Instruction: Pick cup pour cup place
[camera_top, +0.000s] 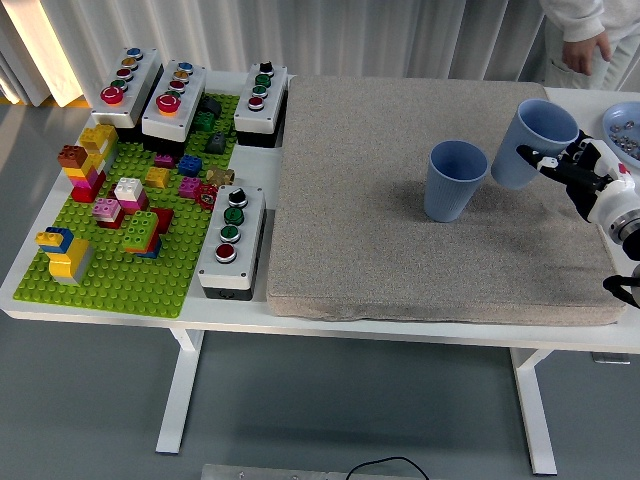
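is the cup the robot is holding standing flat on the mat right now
No, the held cup is lifted and tilted in the right hand, leaning away from the second cup that stands on the grey mat.

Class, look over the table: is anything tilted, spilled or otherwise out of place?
Only the blue cup in the right hand is off upright, leaning with its base toward the standing blue cup on the grey mat. No spill shows.
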